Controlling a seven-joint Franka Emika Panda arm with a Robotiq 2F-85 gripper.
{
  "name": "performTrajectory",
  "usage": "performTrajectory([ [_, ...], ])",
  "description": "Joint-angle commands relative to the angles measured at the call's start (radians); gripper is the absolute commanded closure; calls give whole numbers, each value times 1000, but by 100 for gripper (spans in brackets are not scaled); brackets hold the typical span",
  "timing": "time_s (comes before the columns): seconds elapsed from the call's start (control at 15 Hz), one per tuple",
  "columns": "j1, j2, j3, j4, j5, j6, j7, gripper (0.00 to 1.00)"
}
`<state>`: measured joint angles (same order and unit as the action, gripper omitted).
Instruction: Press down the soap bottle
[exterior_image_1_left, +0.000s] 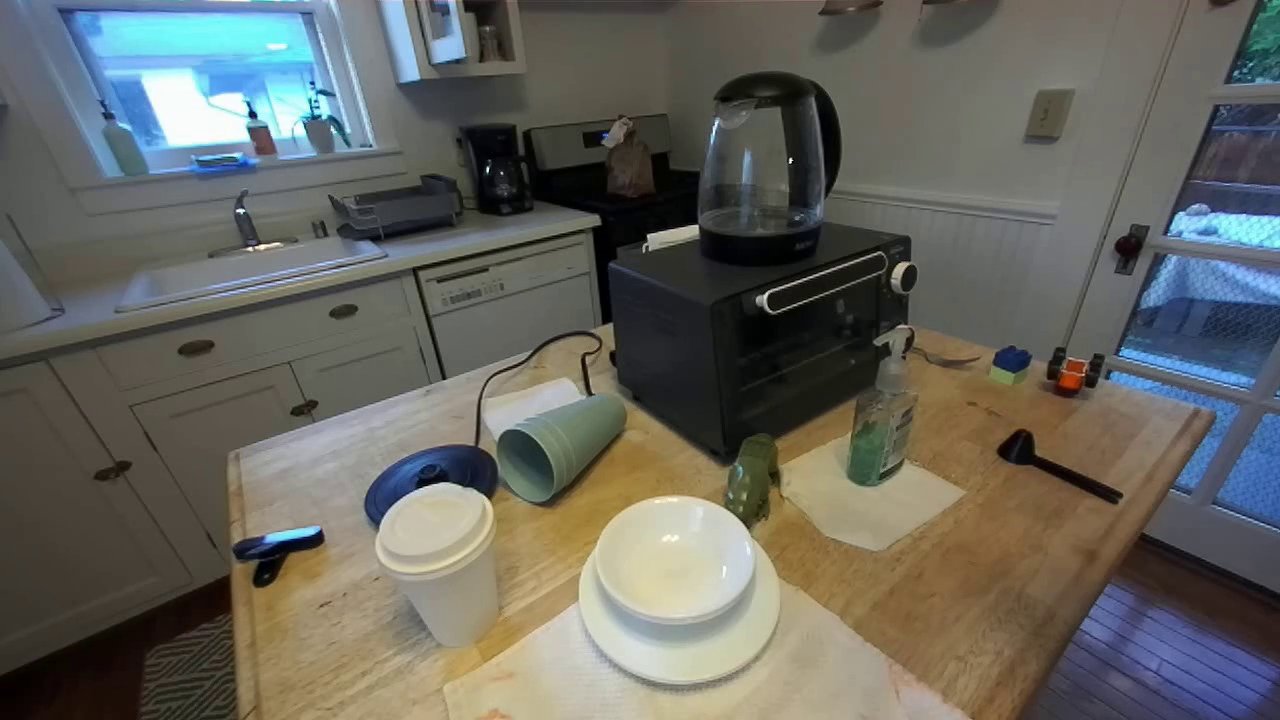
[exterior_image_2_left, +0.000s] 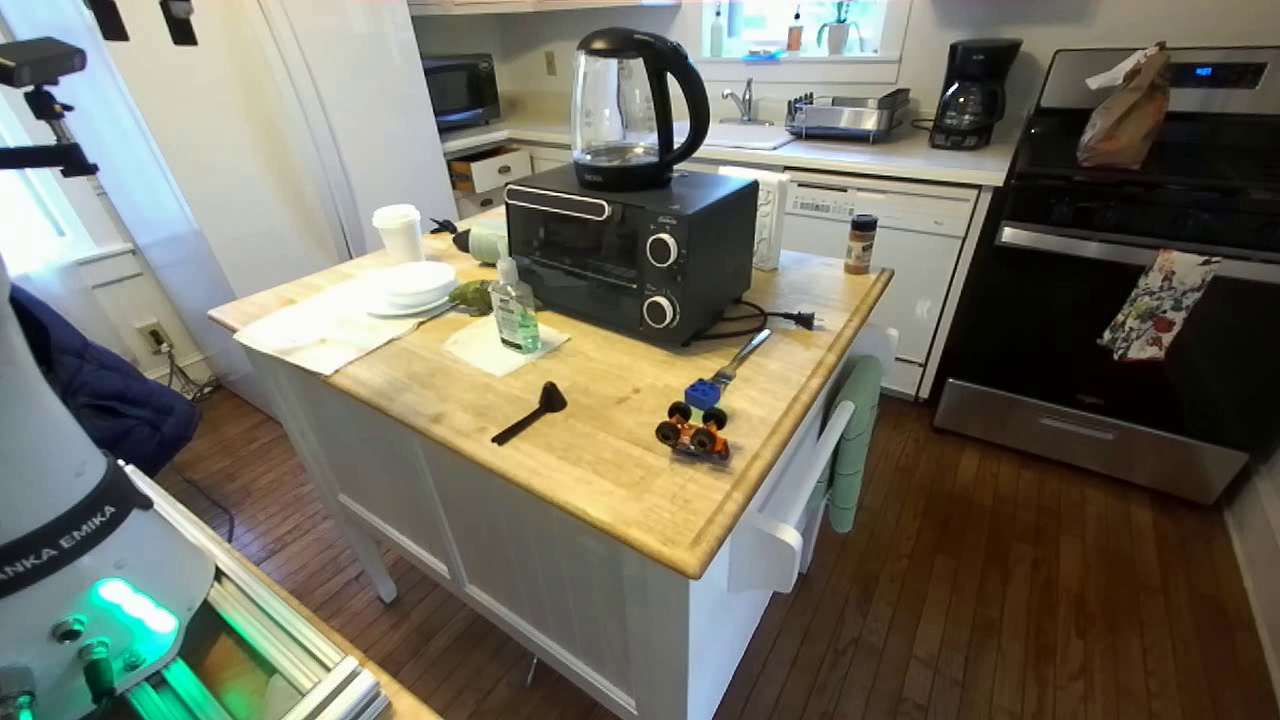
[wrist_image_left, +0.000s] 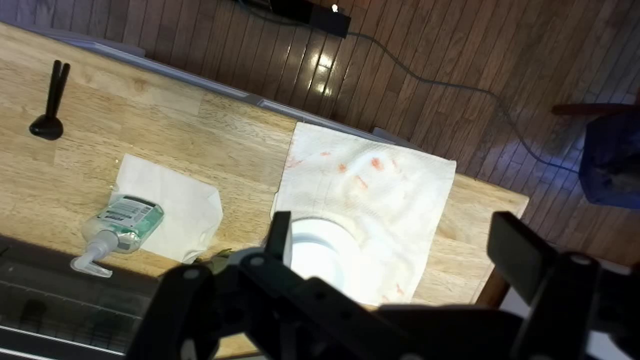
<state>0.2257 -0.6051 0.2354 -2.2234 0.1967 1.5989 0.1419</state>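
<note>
The soap bottle is slim, clear plastic with green liquid and a pump top. It stands upright on a white paper sheet in front of the toaster oven, in both exterior views (exterior_image_1_left: 882, 432) (exterior_image_2_left: 517, 318). In the wrist view the soap bottle (wrist_image_left: 131, 220) is at the left, apart from the fingers. My gripper (wrist_image_left: 392, 237) is open with nothing between its fingers, seen above the white plate and stained cloth. In an exterior view two dark fingertips of the gripper (exterior_image_2_left: 143, 22) show at the top left, high above the table; the rest is out of frame.
The black toaster oven (exterior_image_1_left: 665, 330) with a glass kettle (exterior_image_1_left: 762, 180) on top stands right behind the bottle. A small green object (exterior_image_1_left: 750, 480), a white bowl (exterior_image_1_left: 675, 560), a white cup (exterior_image_1_left: 440, 570), a pale-green cup (exterior_image_1_left: 560, 447) and a black scoop (exterior_image_2_left: 532, 412) lie around.
</note>
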Motion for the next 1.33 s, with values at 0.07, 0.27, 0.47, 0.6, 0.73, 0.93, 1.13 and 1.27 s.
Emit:
performTrajectory([
  [0.07, -8, 1, 5, 4, 3, -4, -3, 0],
  [0.27, -69, 2, 63, -76, -94, 127, 136, 0],
  [0.47, -115, 28, 98, -166, -159, 240, 271, 0],
  [0.6, -141, 52, 111, -231, -171, 335, 371, 0],
  [0.73, -167, 85, 119, -285, -173, 424, 469, 0],
  [0.93, -200, 128, 129, -346, -193, 497, 619, 0],
  [1.13, -168, 135, 91, -341, -185, 480, 581, 0],
  [1.27, -168, 139, 93, -342, -186, 480, 596, 0],
])
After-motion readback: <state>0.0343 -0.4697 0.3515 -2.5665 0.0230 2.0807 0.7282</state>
